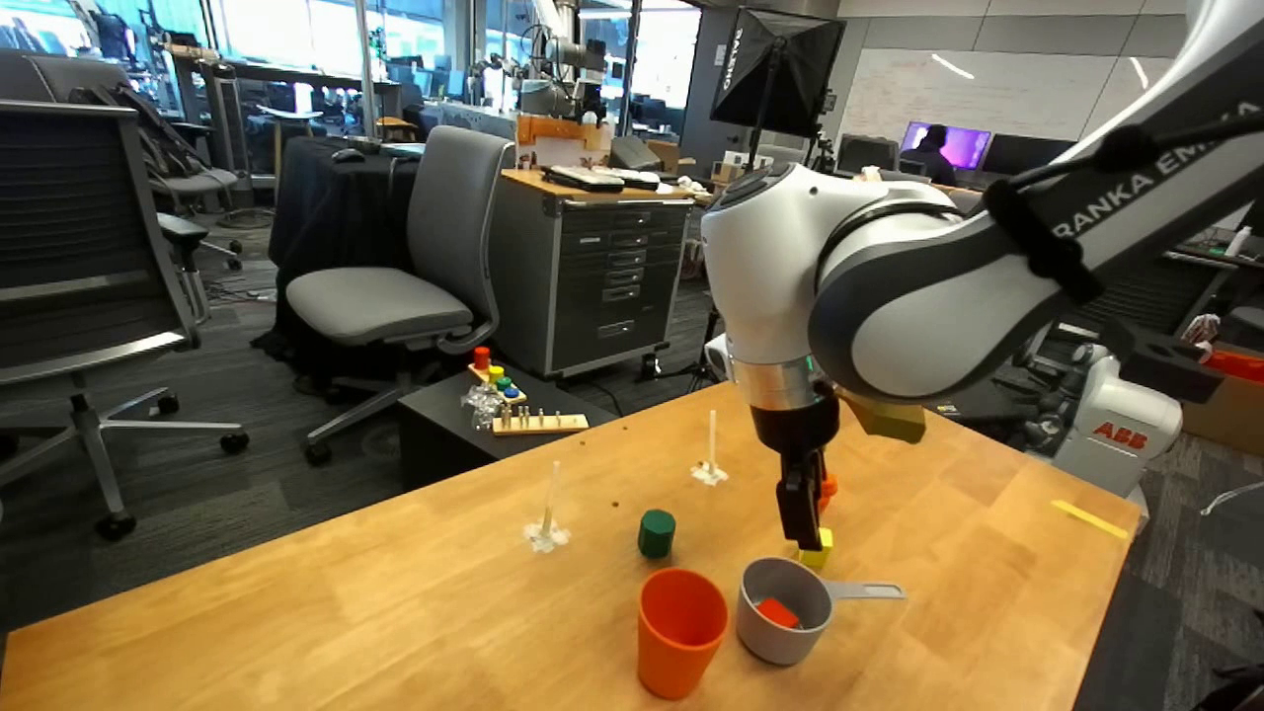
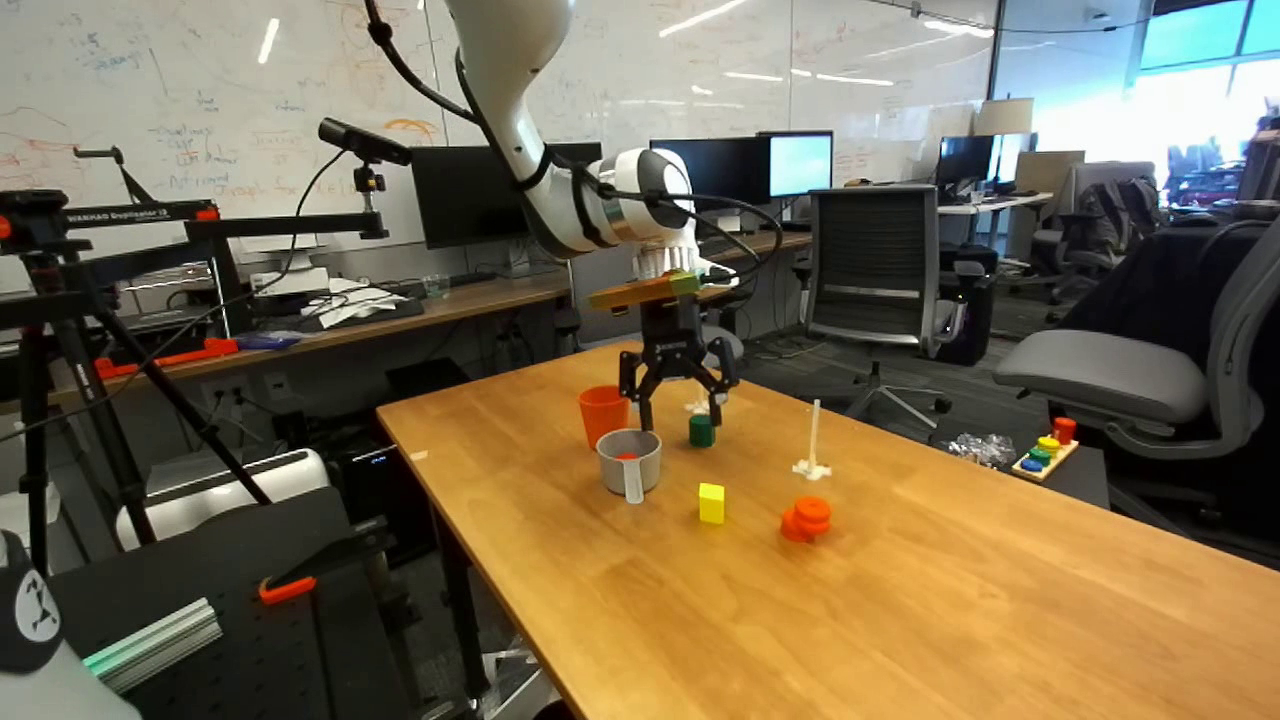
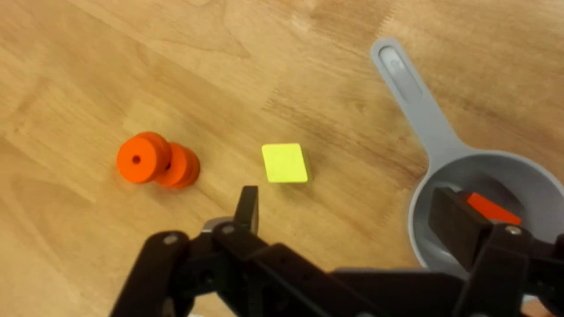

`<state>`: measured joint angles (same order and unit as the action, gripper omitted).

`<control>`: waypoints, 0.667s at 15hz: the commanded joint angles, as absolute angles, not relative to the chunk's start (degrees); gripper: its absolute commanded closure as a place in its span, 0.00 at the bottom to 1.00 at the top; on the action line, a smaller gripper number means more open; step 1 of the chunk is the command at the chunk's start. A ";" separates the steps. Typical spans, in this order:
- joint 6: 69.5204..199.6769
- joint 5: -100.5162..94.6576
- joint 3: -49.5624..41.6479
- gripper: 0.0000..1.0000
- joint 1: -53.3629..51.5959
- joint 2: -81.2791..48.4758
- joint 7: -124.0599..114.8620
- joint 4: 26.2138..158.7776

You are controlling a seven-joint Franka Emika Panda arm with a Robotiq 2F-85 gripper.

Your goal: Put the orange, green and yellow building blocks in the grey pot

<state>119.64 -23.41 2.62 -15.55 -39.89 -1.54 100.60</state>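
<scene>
The grey pot (image 1: pixel 780 644) stands on the table with an orange-red block (image 1: pixel 778 612) inside; both also show in the wrist view, the pot's handle (image 3: pixel 410 83) and the block (image 3: pixel 491 208). The yellow block (image 2: pixel 711 503) stands beside the pot, and shows in the wrist view (image 3: pixel 285 163) ahead of the left finger. The green cylinder block (image 1: pixel 656 533) stands near the pot and orange cup; it is out of the wrist view. Two orange round pieces (image 3: pixel 150 159) lean together past the yellow block. My gripper (image 2: pixel 680 412) is open and empty above the table, its fingers (image 3: pixel 346 198) wide apart.
An orange cup (image 1: pixel 676 642) stands right beside the pot. Two thin upright pegs, one here (image 1: pixel 552 499) and one farther (image 1: pixel 712 446), are fixed to the table. A low black table (image 1: pixel 444 434) with a peg toy stands past the table edge.
</scene>
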 commanded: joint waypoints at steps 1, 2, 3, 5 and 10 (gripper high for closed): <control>117.25 -24.00 2.66 0.00 -16.19 -44.02 0.71 91.56; 117.15 -23.86 2.68 0.00 -16.26 -45.16 1.24 89.39; 116.82 -23.78 2.62 0.00 -16.40 -46.70 1.85 86.60; 116.46 -23.48 2.55 0.00 -16.54 -49.98 3.17 81.35; 114.20 -21.94 2.98 0.00 -16.97 -59.84 6.64 67.71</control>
<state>118.14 -23.31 2.78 -16.19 -52.66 3.57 78.73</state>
